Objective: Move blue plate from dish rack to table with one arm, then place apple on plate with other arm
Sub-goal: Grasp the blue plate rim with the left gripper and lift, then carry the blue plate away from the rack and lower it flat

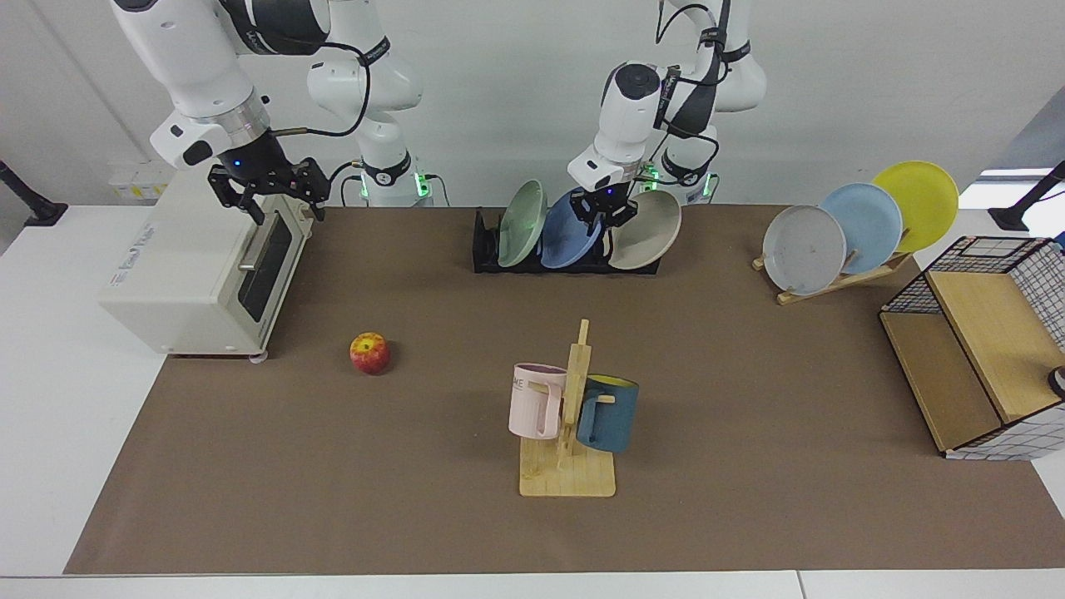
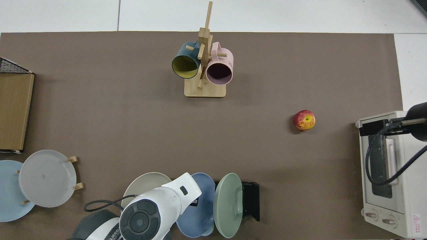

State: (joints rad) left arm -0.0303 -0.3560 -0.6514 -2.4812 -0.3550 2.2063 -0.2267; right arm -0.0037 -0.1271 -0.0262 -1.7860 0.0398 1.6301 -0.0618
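The left gripper (image 1: 606, 212) pinches the top rim of the blue plate (image 1: 568, 242) — on edge in the rack (image 1: 485, 241), free way up. The right gripper (image 1: 268, 193), open, waits nearer the apple (image 1: 370, 353).

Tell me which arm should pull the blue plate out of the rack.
Left. The left gripper is already at the blue plate rim in the dish rack; the right gripper waits over the toaster oven.

blue plate (image 1: 568, 237) in dish rack (image 1: 487, 249), apple (image 1: 370, 353) on table (image 1: 749, 399)
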